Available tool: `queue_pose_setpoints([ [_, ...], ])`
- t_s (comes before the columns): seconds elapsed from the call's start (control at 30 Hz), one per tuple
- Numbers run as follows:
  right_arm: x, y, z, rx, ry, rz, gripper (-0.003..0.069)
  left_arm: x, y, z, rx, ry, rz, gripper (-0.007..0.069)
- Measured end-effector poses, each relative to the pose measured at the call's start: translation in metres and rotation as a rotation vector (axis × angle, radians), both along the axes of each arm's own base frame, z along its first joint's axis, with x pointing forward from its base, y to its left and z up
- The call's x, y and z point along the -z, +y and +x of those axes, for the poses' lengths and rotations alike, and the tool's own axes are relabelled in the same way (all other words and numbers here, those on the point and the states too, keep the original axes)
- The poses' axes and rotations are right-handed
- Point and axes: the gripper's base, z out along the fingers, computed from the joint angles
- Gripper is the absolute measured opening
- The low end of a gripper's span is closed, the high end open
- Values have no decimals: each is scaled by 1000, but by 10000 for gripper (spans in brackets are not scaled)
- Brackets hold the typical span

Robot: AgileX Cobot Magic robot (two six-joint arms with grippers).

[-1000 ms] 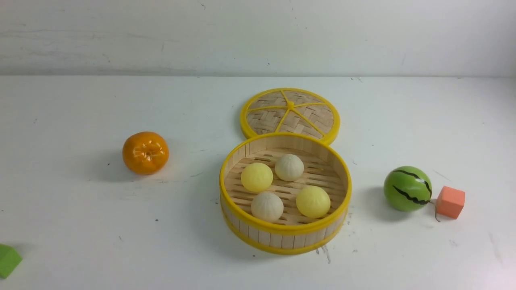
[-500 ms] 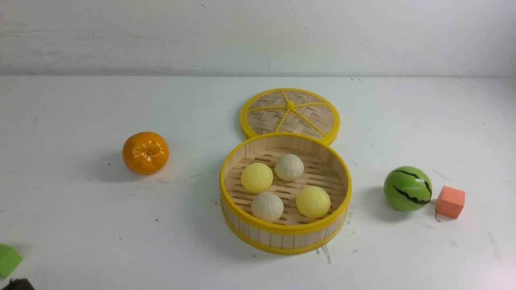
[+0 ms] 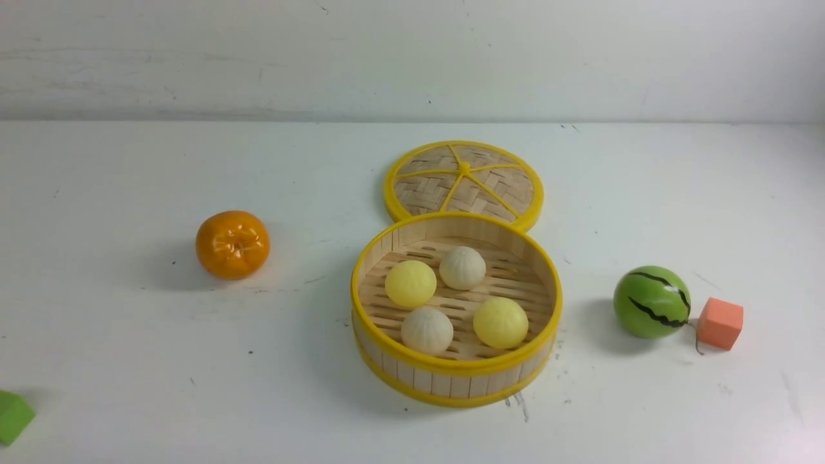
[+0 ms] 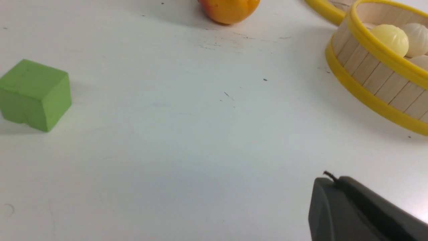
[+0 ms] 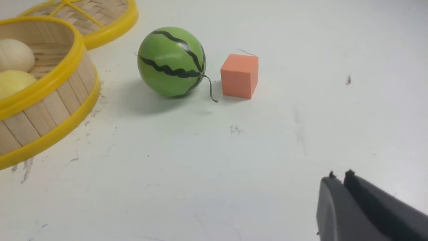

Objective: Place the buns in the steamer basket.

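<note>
The steamer basket [image 3: 451,370] stands at the middle of the table. Inside it lie the buns: two pale yellow ones [image 3: 410,283] [image 3: 500,322] and two cream-white ones [image 3: 462,267] [image 3: 427,330]. Neither gripper shows in the front view. In the left wrist view my left gripper [image 4: 331,180] is shut and empty, low over bare table, well short of the basket wall [image 4: 374,73]. In the right wrist view my right gripper [image 5: 339,177] has its jaws together with nothing between them, on the melon's side of the basket [image 5: 50,100].
The woven lid [image 3: 464,180] lies flat behind the basket and touches it. An orange [image 3: 232,244] sits to the left. A green striped melon ball [image 3: 651,301] and an orange cube [image 3: 720,323] sit to the right. A green block [image 3: 13,415] lies at the near left edge.
A dark tip of my left arm that showed at the bottom left corner of the front view half a second ago has gone out of it. Nothing on the table has moved.
</note>
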Motion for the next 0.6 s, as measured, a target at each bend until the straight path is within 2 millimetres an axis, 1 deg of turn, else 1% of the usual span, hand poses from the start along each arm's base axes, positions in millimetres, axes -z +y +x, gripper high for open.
queue_pose_setpoints([
  [0.6,0,0,0,0,1,0,62,0,1,0,-27,1,-5,-13],
])
